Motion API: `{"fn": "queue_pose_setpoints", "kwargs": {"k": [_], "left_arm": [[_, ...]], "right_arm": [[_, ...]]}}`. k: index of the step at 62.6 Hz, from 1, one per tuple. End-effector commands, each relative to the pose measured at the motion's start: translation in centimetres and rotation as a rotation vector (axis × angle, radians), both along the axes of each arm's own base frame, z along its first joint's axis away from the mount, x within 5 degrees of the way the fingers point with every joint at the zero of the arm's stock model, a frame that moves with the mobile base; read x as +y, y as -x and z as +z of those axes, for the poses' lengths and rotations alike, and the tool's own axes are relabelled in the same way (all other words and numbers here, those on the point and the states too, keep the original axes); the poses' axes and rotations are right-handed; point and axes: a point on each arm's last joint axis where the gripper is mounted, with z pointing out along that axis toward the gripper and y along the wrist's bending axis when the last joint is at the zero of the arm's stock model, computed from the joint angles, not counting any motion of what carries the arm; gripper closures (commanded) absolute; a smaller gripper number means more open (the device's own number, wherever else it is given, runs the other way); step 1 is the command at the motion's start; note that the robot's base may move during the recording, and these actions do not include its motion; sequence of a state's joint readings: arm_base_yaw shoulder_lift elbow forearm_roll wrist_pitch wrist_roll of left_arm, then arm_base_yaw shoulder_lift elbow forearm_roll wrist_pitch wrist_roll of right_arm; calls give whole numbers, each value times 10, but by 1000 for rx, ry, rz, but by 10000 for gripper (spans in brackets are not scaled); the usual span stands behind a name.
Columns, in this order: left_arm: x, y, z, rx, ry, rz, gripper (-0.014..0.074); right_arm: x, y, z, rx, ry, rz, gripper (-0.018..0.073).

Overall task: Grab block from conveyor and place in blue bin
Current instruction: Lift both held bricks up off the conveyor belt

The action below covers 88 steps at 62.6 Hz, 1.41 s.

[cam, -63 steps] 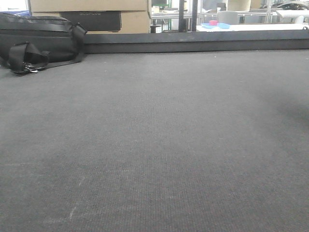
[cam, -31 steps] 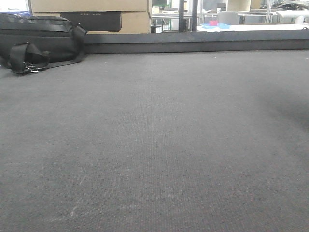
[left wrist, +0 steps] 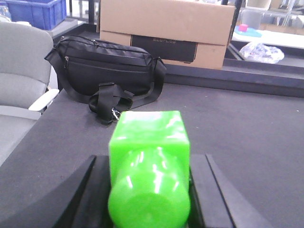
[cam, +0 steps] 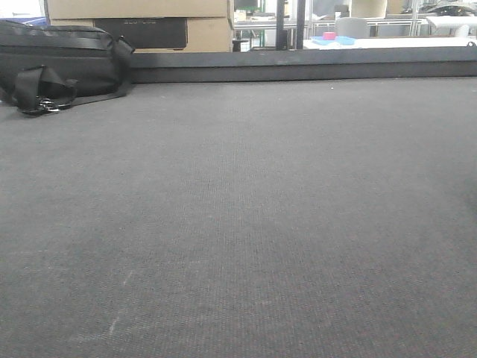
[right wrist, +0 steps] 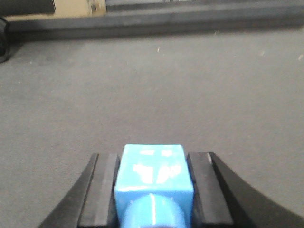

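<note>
While the conveyor point(cam: 238, 224) fills the front view with dark woven grey, each wrist view shows a block wedged between black fingers. The left gripper point(left wrist: 150, 164) is clenched on a green block point(left wrist: 149, 137), and the right gripper point(right wrist: 153, 164) on a blue block point(right wrist: 153, 173). Each block sits centred in its claw, touching both jaws. A black bag point(left wrist: 109, 71) lies at the belt's far edge, before a cardboard box point(left wrist: 166, 21).

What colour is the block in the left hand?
The block is bright green; the left wrist view shows it best.
</note>
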<state>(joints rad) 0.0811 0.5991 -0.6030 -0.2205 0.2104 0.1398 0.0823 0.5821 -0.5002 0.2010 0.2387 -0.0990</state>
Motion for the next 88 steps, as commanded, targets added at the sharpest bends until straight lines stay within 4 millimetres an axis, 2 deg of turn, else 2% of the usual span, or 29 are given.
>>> {"fn": "queue_pose_setpoints", "kwargs": {"k": [1,15,25,39,88], "left_arm": [[-2,14,-7,-16,-4,-8,708],[-4,41,-6,-98,-12,-12,708],[-6,57,-4,-132,-16,-20,708],[-7,65,-2,-165,-19,-20,708],[-7,65,-2,-165,-19,-20,708]], "right_arm": [[-3,20,-2,-105,27,-9,721],[-6,60,10,-298,10,-11,721],[-7,75,13,-363,5,-11,721],[-7,76,12,-349,7,-7,721],[-7,76,12,-351,6,-8,721]]}}
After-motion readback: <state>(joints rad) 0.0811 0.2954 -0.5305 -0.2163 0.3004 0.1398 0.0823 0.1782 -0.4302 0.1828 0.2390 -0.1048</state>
